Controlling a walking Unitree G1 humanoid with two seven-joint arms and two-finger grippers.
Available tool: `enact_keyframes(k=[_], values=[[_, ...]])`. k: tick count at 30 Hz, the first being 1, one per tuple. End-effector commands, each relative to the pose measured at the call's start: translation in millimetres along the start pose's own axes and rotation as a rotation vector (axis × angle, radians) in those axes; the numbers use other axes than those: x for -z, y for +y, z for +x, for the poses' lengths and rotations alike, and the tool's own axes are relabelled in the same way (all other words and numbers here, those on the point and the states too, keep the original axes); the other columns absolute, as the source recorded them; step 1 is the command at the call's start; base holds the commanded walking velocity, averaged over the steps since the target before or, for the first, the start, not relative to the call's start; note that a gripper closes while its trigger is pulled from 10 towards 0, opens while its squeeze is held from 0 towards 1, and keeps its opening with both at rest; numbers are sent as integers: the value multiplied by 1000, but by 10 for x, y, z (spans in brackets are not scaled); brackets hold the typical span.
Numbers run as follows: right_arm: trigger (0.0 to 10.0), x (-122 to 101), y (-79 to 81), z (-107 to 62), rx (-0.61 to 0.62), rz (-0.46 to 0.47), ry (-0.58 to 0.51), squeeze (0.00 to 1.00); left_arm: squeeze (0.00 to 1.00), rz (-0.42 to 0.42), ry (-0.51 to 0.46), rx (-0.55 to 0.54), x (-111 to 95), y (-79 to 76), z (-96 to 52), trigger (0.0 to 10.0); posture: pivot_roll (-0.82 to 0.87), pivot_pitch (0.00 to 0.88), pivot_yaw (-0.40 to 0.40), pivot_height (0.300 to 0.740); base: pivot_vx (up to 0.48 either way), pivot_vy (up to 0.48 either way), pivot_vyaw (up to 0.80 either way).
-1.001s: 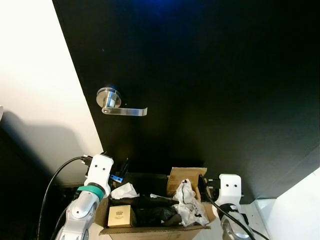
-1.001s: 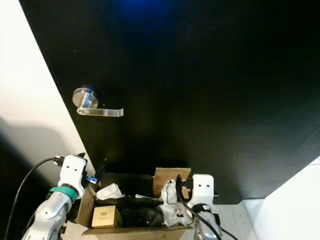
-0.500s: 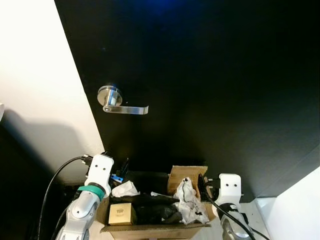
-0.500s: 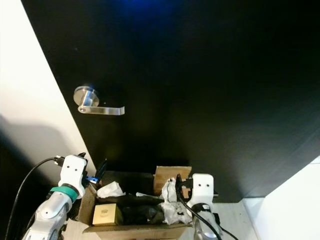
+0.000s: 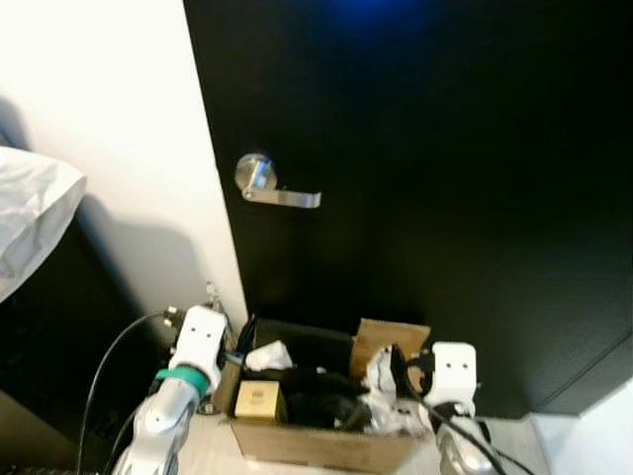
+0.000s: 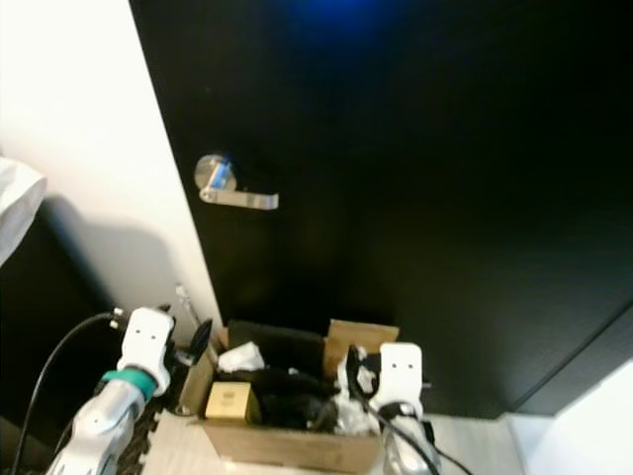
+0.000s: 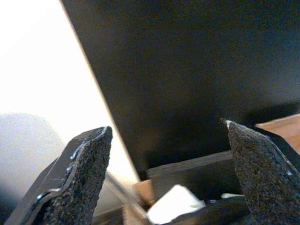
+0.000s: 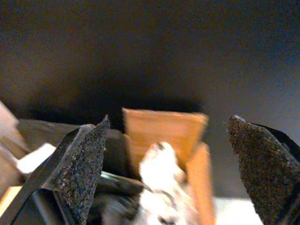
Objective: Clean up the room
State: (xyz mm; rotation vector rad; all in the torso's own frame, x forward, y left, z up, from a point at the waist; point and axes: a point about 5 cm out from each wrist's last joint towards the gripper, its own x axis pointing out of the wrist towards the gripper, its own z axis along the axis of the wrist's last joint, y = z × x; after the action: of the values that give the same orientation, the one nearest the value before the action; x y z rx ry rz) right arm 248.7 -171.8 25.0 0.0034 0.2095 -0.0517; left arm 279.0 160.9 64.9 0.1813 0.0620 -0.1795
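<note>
A brown cardboard box (image 5: 316,447) stands on the floor right against a black door (image 5: 445,148). It holds crumpled white paper (image 5: 269,356), a small tan carton (image 5: 256,400), dark items and white wrapping (image 5: 381,381). My left gripper (image 7: 168,173) is open at the box's left wall, its black fingers (image 5: 244,332) spread with nothing between them. On the box's right side my right gripper (image 8: 168,164) is also open, looking over the raised cardboard flap (image 8: 164,133); its fingers (image 5: 400,362) are next to the white wrapping.
A silver lever handle (image 5: 280,195) sits on the door above the box. A white wall (image 5: 119,99) runs along the left, with white bedding (image 5: 30,213) over dark furniture below it. A pale floor strip (image 5: 584,435) lies at the right.
The whole picture has shifted: the camera has turned left, so the door handle sits further right and higher and white bedding has come into view. Both grippers stay beside the box.
</note>
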Motion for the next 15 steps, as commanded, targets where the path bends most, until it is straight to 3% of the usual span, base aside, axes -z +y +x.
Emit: enact_keyframes(k=[1,15], values=[[10000,50,-12,-17,11,13,23,0,0,4,21,0,36,5,-16,10000,6,0,62,740,0,0,0],[10000,22,25,23,16,39,17,0,0,11,23,-4,15,31,35,10000,13,0,67,740,0,0,0]])
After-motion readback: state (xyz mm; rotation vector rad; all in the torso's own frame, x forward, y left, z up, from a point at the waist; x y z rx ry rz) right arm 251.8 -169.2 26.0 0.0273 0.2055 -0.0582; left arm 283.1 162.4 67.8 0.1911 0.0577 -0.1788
